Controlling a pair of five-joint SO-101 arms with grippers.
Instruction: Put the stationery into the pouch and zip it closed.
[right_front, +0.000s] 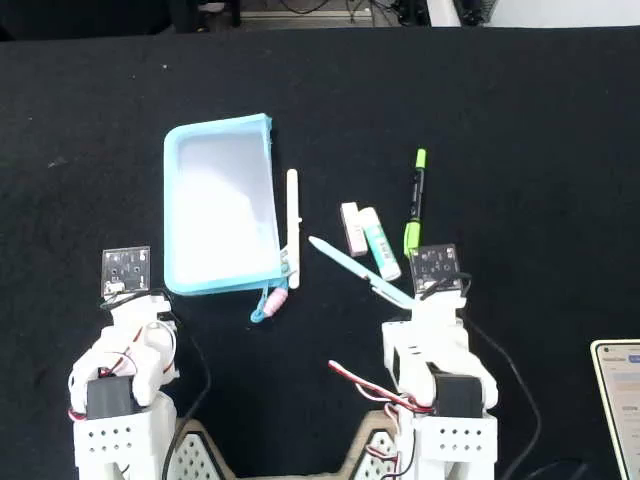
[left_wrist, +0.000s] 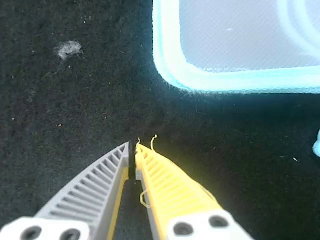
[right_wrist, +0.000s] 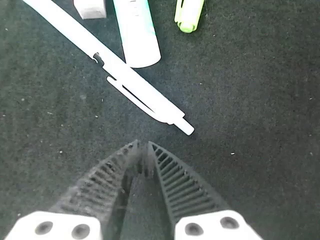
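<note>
Left gripper (left_wrist: 133, 149) has its grey and yellow jaws pressed together, tips meeting, with nothing between them. I see it low over the black table (right_front: 520, 120), just short of the near corner of the pouch (left_wrist: 225, 40). A speck of pale fluff (left_wrist: 67, 49) lies on the cloth off to one side of it.

On my high view the pouch lies flat in front of the left arm, light blue around the rim with a pale, see-through face. Its zip pull (right_front: 270, 300), pink and blue, trails off the near corner toward the arms. I cannot tell whether the zip is open. A thin white stick (right_front: 292, 225) lies along the pouch's edge on the side facing the right arm, touching or nearly so.

My right gripper (right_wrist: 143, 148) is likewise closed down to a sliver and holds nothing. The button end of a light blue pen (right_wrist: 135, 85) lies just beyond its tips, apart from them. Past the pen lie a glue stick (right_wrist: 137, 35) and an eraser (right_wrist: 90, 7) side by side, with a green highlighter (right_wrist: 189, 15) near them.

A phone (right_front: 620, 400) rests at the table's edge beside the right arm
</note>
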